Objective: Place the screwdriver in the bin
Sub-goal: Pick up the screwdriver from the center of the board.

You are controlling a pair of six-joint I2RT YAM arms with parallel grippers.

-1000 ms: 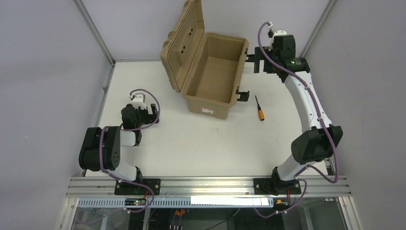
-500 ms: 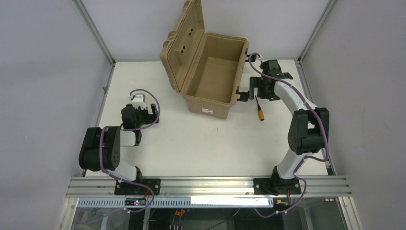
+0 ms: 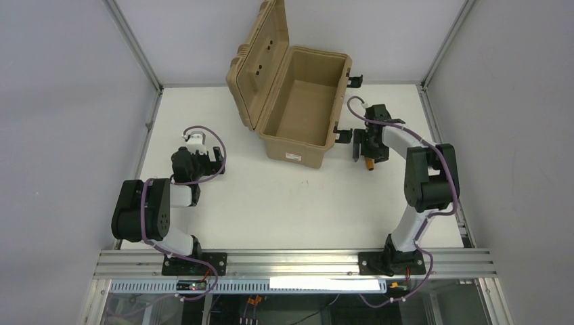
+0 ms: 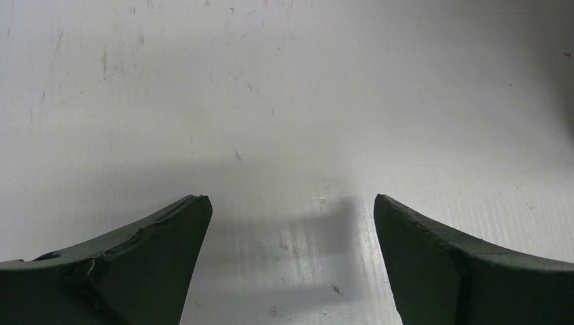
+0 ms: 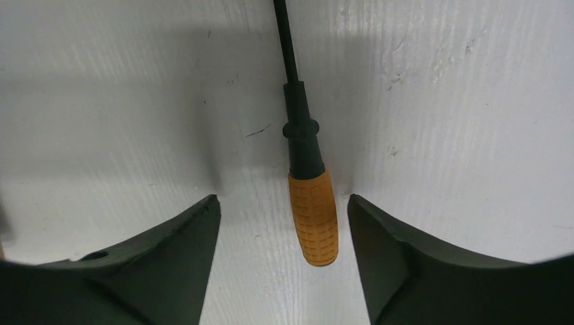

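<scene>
Right end effector (image 5: 284,200) is hanging open and low over the worktop (image 3: 284,203), its fingers straddling the screwdriver (image 5: 302,145) without gripping it. The screwdriver is lying flat between them, orange handle toward the wrist and black shaft pointing away past the fingertips. The bin (image 3: 277,145) is sitting just to the left of the end effector with its lid standing open.

I am worrying about three things. The handle is lying nearer one finger than the other, so on closing that finger is going to touch first, and I expect it could nudge or roll the round handle instead of pinching it. The fingers are also looking very near the worktop, so going any lower is risking a scrape. Lastly, a hold on the handle alone is leaving the shaft sticking out, and I judge it could swing in the grip or catch the bin's near wall or its black latch if I am carrying it across too low.

The right arm is folding tightly, elbow high, wrist pointing straight down. The left end effector (image 4: 291,198) is idling open over bare worktop, well apart from the bin, its arm tucking back by its base.
</scene>
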